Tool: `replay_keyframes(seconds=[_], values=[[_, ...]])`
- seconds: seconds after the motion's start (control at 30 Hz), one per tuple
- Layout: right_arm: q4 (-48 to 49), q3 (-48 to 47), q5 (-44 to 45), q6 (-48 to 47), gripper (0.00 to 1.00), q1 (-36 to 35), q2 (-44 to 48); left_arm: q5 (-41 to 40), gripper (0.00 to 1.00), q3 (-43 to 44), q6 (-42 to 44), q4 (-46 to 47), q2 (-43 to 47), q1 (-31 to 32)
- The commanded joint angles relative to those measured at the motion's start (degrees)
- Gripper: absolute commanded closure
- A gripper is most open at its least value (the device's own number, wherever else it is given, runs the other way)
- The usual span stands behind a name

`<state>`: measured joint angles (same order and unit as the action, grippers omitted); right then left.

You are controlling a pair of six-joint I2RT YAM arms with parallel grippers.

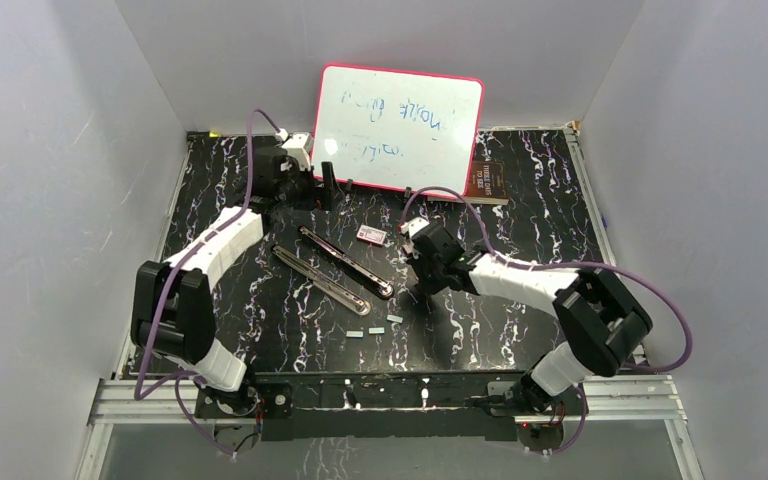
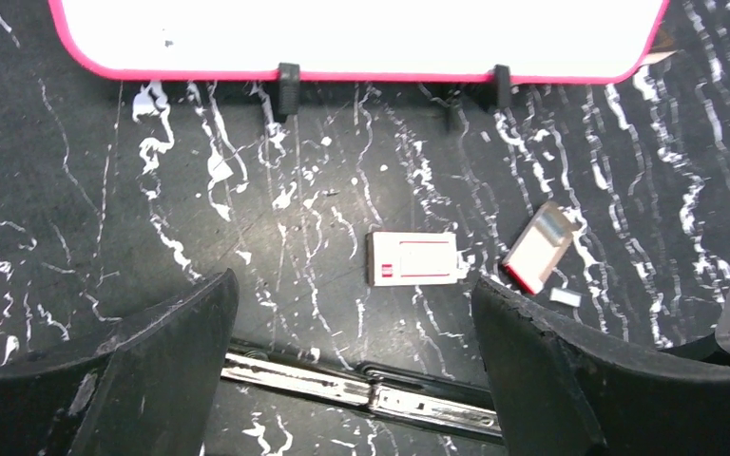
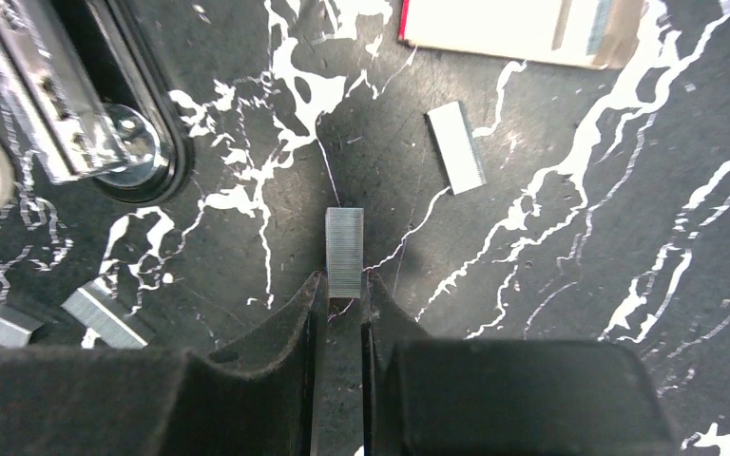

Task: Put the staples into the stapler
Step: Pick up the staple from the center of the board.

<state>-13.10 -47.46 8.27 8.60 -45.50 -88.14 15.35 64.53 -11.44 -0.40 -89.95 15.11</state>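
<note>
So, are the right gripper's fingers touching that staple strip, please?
Touching: right wrist view shows the right gripper fingers pinching the staple strip by its near end.

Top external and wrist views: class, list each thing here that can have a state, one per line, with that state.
stapler, opened out, halves splayed, metal rail exposed
left gripper, open, holding nothing
right gripper, shut on staple strip
staple strip, pinched at one end
loose staples, lying flat, ungripped
whiteboard, propped upright

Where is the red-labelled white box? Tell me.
Top view: the box lies mid-table, just in front of the whiteboard, between the open stapler and the right gripper.
</note>
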Motion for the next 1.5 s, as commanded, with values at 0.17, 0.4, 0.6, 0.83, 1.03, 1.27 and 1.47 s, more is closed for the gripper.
replay_keyframes(seconds=[0.17, 0.4, 0.6, 0.83, 1.03, 1.27, 1.47], values=[[6.37, -0.66, 2.77, 1.49, 1.0, -0.29, 13.23, 8.7, 0.11, -4.26, -6.83, 12.61, 11.16, -0.13], [15.65, 2.7, -5.71, 3.07, 1.0, -0.3, 24.26, 14.93, 0.11, -15.25, -15.28, 31.99, 20.22, -0.09], [24.16, 5.42, -14.0, 5.07, 1.0, -0.3, 31.12, 18.6, 0.12, -20.58, -24.85, 43.44, 22.38, -0.05], [32.78, 7.22, -20.96, 4.96, 1.0, -0.3, 35.27, 25.93, 0.14, -23.25, -25.06, 53.04, 23.88, 2.23], [38.76, 9.22, -27.08, 2.37, 1.0, -0.3, 38.33, 32.26, 0.14, -26.19, -16.55, 59.12, 26.87, 8.85], [41.68, 9.3, -31.52, 1.62, 1.0, -0.3, 41.66, 37.77, 0.18, -31.49, -15.57, 82.22, 26.72, 13.57], [38.02, 5.75, -35.53, -0.8, 1.0, -0.29, 42.54, 39.31, 0.25, -27.49, -19.92, 88.7, 22.28, 15.19]])
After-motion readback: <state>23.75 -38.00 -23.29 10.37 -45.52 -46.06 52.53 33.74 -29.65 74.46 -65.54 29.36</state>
